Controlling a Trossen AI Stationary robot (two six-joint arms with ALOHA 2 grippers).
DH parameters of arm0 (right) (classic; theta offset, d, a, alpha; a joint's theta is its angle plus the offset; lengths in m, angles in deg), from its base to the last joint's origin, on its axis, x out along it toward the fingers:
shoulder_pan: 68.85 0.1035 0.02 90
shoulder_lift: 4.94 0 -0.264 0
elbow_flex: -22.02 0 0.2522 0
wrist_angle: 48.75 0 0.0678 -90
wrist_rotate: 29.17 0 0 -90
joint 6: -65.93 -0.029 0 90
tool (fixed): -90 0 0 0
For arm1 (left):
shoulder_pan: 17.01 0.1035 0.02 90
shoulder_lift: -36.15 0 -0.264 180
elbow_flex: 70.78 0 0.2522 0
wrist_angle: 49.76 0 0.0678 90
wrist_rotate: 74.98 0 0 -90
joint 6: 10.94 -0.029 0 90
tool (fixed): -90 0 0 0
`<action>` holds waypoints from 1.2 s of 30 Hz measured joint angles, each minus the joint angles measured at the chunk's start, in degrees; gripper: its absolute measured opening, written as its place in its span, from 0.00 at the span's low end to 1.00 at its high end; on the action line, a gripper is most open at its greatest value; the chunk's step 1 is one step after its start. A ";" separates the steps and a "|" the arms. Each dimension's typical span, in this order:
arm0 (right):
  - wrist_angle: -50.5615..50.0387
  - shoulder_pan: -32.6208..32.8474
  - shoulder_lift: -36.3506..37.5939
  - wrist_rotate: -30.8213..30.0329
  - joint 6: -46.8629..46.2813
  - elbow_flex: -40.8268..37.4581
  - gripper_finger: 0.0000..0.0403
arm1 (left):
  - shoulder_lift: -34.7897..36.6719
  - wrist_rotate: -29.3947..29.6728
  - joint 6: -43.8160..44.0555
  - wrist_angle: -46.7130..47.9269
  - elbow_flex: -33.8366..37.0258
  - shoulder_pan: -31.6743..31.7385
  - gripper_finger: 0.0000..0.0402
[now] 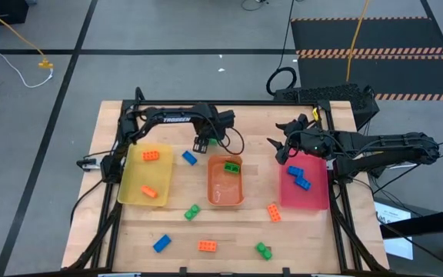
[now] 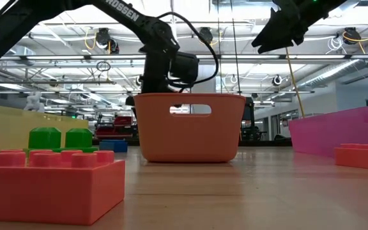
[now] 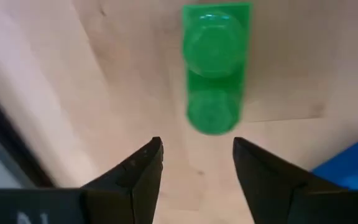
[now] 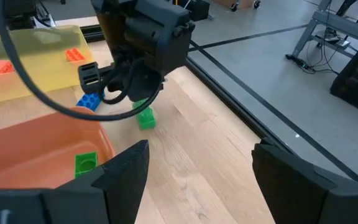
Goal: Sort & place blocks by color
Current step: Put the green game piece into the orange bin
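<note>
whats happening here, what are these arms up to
Two robot arms are sorting toy bricks into trays by colour. The left gripper hangs open just above a green brick on the table behind the orange tray, not yet gripping it. The right gripper waits open and empty above the pink tray. Several bricks still lie loose on the table.

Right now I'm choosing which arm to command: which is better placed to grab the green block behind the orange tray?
Left. The left gripper hangs open directly over the green block. The right gripper is open too, but sits off by the pink tray.
</note>
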 joint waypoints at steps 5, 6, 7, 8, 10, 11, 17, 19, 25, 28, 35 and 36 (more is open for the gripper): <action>0.00 0.00 0.00 0.01 -0.38 0.00 0.67 | 0.00 -6.61 3.49 1.55 0.01 0.76 0.65; -0.01 0.00 0.00 0.02 -0.43 0.00 0.67 | 0.00 -6.84 3.52 1.43 0.01 0.75 0.68; 0.00 0.00 0.00 0.01 -0.44 0.00 0.67 | 0.00 -6.81 3.45 1.29 0.02 0.75 0.72; 0.02 0.00 0.00 0.00 -0.44 0.00 0.67 | 0.00 -6.83 3.19 0.96 0.03 0.75 0.75; 0.02 0.00 0.00 0.00 -0.46 0.00 0.67 | 0.00 -6.83 2.79 -0.10 0.03 0.75 0.80; 0.02 0.00 0.00 0.02 -0.46 0.00 0.67 | 0.00 -6.81 2.54 -1.10 0.03 0.75 0.83; 0.04 0.00 0.00 0.02 -0.46 0.00 0.67 | 0.00 -7.16 1.73 -5.65 0.06 1.02 0.91; 0.02 0.00 0.00 0.02 -0.46 0.00 0.67 | -0.78 -9.03 1.78 -6.26 0.07 1.24 0.91; -0.04 0.00 0.00 0.03 -0.48 0.00 0.67 | -4.11 -10.75 2.41 -5.76 0.12 0.99 0.86; -0.04 0.00 0.00 0.04 -0.48 0.00 0.67 | -4.55 -9.66 2.06 -5.53 0.07 0.75 0.77; 0.00 0.00 0.00 0.00 -0.31 0.00 0.67 | -3.56 -6.14 1.52 -4.62 0.11 1.06 0.46; 0.00 0.00 0.00 0.00 -0.31 0.00 0.67 | -3.36 -5.88 1.49 -4.37 0.13 1.15 0.41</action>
